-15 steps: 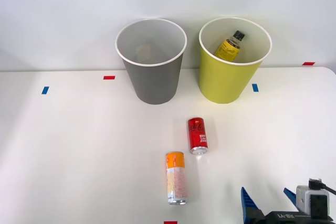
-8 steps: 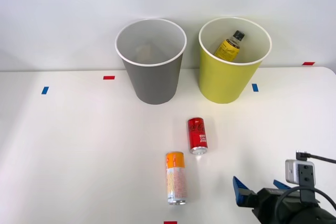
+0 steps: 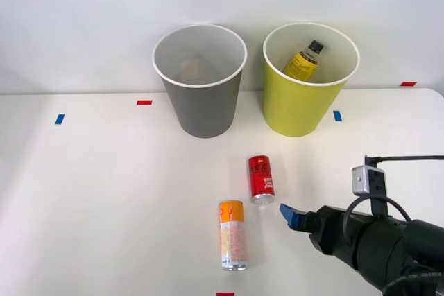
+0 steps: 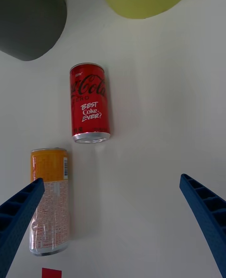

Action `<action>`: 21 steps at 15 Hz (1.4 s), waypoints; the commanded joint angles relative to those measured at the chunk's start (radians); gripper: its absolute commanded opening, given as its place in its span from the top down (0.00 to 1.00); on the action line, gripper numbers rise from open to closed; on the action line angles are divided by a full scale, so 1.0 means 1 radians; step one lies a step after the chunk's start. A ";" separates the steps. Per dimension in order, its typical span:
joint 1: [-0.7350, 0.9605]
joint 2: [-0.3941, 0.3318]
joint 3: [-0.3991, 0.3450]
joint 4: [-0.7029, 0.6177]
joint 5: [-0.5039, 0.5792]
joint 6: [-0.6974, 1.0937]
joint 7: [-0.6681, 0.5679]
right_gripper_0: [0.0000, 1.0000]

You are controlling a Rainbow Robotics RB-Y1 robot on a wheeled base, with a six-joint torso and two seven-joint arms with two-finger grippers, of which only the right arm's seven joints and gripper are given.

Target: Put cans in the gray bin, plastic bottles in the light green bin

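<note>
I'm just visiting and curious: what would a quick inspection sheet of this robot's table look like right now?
Surface: white table, with small red and blue tape marks.
Job's things: red can and orange-topped can lying on the table, apart; yellow-labelled bottle inside the light green bin; gray bin beside it.
Clutter: nothing seen.
Grippers: right gripper open, low, near the red can, holding nothing.
Cables: black cable on the arm's camera.
Surroundings: plain white wall.

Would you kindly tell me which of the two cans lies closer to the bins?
The short red can; the taller orange-topped can lies farther from both bins.
</note>
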 commanded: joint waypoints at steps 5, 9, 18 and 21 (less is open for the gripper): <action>-0.246 0.011 0.034 0.122 -0.068 0.058 0.008 0.00; -0.431 0.100 0.043 0.190 -0.065 0.348 0.000 0.00; -0.625 0.209 0.088 0.487 -0.019 0.351 0.008 0.00; -0.666 0.240 0.100 0.559 -0.007 0.352 0.015 0.00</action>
